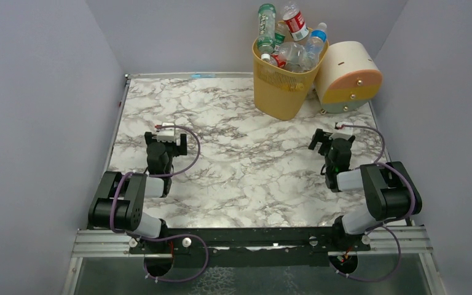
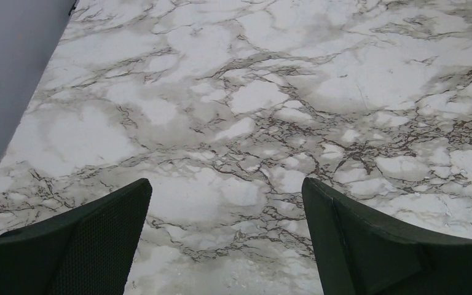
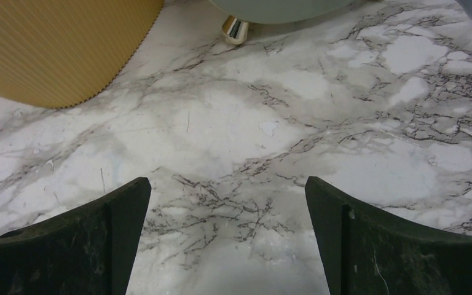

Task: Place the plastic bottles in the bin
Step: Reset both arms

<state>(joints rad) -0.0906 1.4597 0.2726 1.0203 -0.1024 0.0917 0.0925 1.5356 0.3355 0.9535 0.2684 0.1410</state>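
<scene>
**All plastic bottles (image 1: pixel 289 52) in view sit in the bin (image 1: pixel 279 92); nothing held on either side**

Bin: yellow-orange, upright, at the far edge of the marble counter (image 1: pixel 239 178), right of centre. The bottles are heaped inside it, past the rim. Three stand above the pile: green-labelled at left, red-labelled in the middle, blue-labelled at right. Clear ones are packed below them; the exact count cannot be told.

Cream-and-peach cylinder (image 1: pixel 347 80): on its side, just beside the bin on the right. Whether the two touch cannot be told.

Left fingers (image 2: pixel 92 246): spread as wide as they go, nothing between them; the wrist view shows only marble in the gap. From above, the left arm (image 1: pixel 129 200) is folded low near the left counter edge, its fingers pointing toward the far wall, well apart from the bin.

Right fingers (image 3: pixel 86 246): likewise fully spread, gripping nothing. The wrist view shows the bin's ribbed wall at upper left and a shiny foot (image 3: pixel 235 29) under a pale rounded body at the top. Right arm (image 1: pixel 378 193) is near the right edge, fingers facing the bin, apart from it.
</scene>
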